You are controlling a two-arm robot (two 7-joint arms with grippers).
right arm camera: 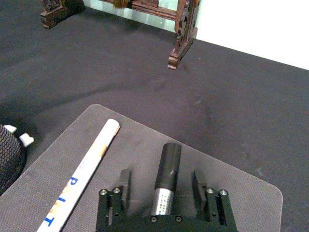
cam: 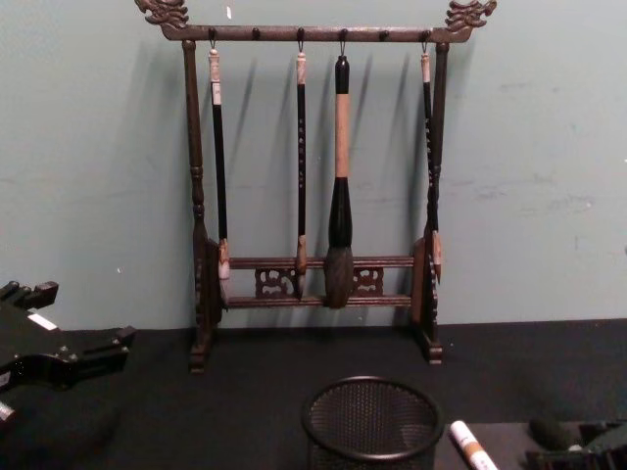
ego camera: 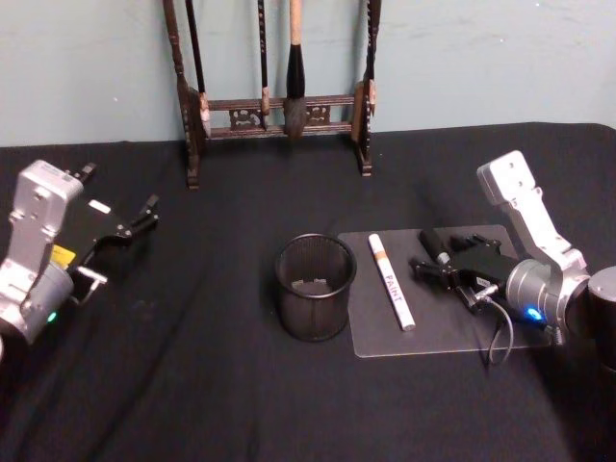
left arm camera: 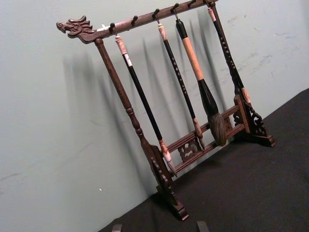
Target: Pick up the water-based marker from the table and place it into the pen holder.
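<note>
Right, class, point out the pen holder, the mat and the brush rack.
pen holder (ego camera: 313, 313): head view, on its front mesh wall.
mat (ego camera: 435, 333): head view, on its bare front part.
brush rack (cam: 265, 33): chest view, on its top bar.

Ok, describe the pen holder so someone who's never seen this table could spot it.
On the black table, look in front of the wooden brush rack. Just left of the grey mat, where the right gripper straddles a dark marker, stands the pen holder: the only round black wire-mesh cup.
</note>
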